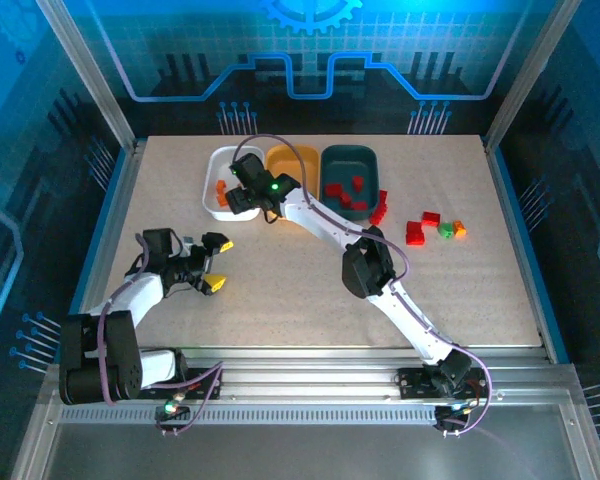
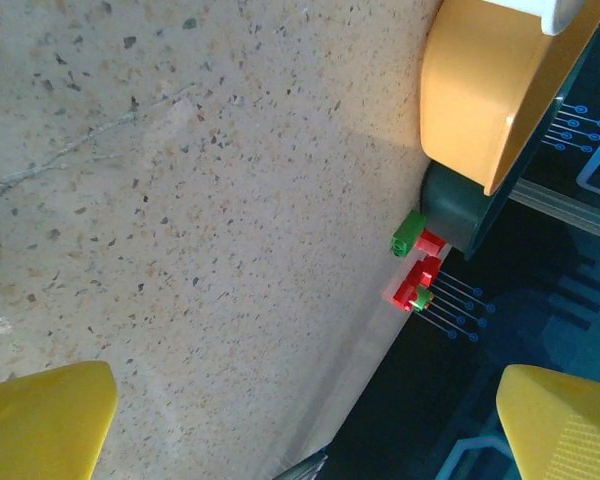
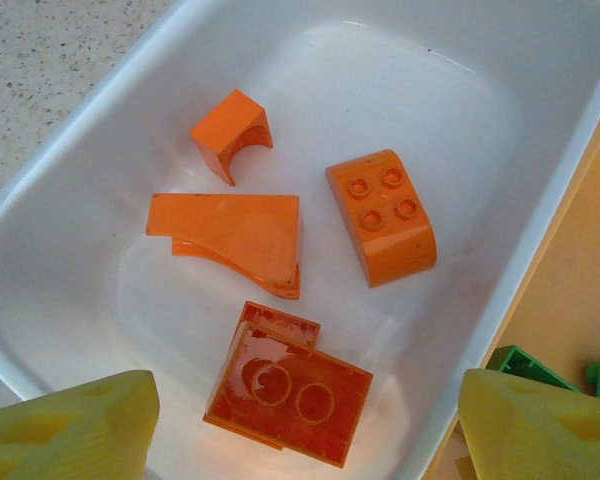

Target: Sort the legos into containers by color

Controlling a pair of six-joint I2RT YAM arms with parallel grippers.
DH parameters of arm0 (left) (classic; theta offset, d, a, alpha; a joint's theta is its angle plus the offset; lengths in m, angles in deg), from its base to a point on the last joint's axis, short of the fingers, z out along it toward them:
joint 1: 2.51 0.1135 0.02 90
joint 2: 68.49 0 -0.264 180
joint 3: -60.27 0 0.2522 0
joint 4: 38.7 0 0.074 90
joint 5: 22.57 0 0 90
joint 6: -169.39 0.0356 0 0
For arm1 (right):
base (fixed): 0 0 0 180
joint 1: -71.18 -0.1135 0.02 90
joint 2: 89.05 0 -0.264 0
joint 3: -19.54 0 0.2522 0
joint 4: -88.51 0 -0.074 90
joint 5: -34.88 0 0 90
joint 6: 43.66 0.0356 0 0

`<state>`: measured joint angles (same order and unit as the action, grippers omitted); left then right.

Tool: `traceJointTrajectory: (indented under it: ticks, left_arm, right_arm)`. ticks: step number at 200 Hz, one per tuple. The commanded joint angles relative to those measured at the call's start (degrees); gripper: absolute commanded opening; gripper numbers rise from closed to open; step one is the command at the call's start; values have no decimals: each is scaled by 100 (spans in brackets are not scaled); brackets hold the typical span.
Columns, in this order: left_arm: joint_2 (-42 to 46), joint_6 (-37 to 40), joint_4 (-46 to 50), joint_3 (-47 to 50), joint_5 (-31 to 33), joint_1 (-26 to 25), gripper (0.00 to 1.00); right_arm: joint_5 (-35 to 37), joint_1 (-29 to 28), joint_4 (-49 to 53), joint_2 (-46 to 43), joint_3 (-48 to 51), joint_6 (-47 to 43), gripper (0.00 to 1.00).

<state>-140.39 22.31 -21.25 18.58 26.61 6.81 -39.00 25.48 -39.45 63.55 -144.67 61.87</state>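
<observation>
Speckled stone-look table [image 1: 280,310] inside a blue-lit enclosure. Landmark for this report: the white tray [image 3: 90,140].

Finding 1. Your right gripper [image 3: 300,428] hangs directly over the white tray, jaws spread wide, nothing between them. Four orange bricks [image 3: 380,215] lie on the tray floor beneath it, apart from one another. I judge the step in hand to be the deposit of orange stock, with the release made.

Finding 2. Your left gripper [image 1: 217,263] sits nearer the arm bases than the white tray, jaws likewise wide and empty.

Finding 3. The orange-yellow tray [image 1: 292,155] stands just right of the white tray and holds green bricks [image 3: 520,365]. The teal tray [image 1: 340,165] is one further right, with red bricks [image 1: 336,190] in it. Unsorted stock lies well to the right of the white tray, past both others: loose red bricks [image 1: 417,236], a green brick [image 1: 445,231] and a loose orange brick [image 1: 459,229] hard against it.

Recommendation. Raise the right gripper straight up until the fingertips clear the white tray's wall before you swing away (a sideways exit risks dragging the tray). For the loose orange brick, close across its flat faces and keep off the green neighbour.

Markings. No brand, label or legible writing found on bricks, trays or grippers.
</observation>
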Motion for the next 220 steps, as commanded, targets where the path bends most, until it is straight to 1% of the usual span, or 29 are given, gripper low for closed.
traceJointTrajectory:
  ticks: [1, 13, 19, 26, 34, 50, 80, 102, 120, 143, 157, 169, 187, 201, 220]
  left_arm:
    - [223, -4, -14, -159, -230, -13, 99]
    - [379, 3, 29, -171, -185, -127, 99]
    - [469, 25, 82, -185, -131, -217, 99]
    - [581, 66, 137, -195, -45, -354, 99]
    - [704, 113, 213, -212, 107, -544, 99]
    - [888, 107, 231, -231, 455, -1027, 99]
    - [856, 73, 114, -388, 1089, -2123, 99]
    - [521, 59, -129, -543, 1402, -2849, 99]
    - [147, 56, -357, -746, 1620, -3387, 99]
    - [-434, 64, -592, -1160, 1770, -3899, 99]
    - [-753, 28, -695, -1409, 1826, -4093, 99]
    - [-971, 4, -755, -1590, 1849, -4208, 99]
    - [-1258, 5, -712, -1858, 1835, -4285, 99]
    - [-1432, -42, -668, -2013, 1808, -4289, 99]
    - [-1576, -52, -599, -2153, 1803, -4293, 99]
  right_arm:
    - [260, -24, 232, -698, -74, -148, 79]
    - [476, -27, 241, -1166, 334, -114, 77]
    - [551, -25, 129, -1495, 767, -112, 76]
    - [657, -13, -39, -1877, 1446, -107, 76]
    - [727, 2, -348, -2515, 2196, -88, 76]
    - [621, 150, -778, -3548, 3641, 73, 76]
    - [690, 682, -1008, -5141, 5986, 568, 76]
    - [672, 1211, -1120, -6183, 7495, 807, 76]
    - [546, 1770, -1105, -6926, 8435, 939, 76]
    - [446, 2632, -812, -7603, 9162, 979, 76]
    - [401, 3265, -408, -7806, 9306, 1185, 76]
    - [360, 3737, -251, -7914, 9429, 1241, 76]
    - [163, 4400, -214, -7887, 9563, 1364, 77]
    - [-65, 4797, -262, -7708, 9600, 1447, 77]
    - [-245, 5053, -393, -7330, 9555, 1430, 77]
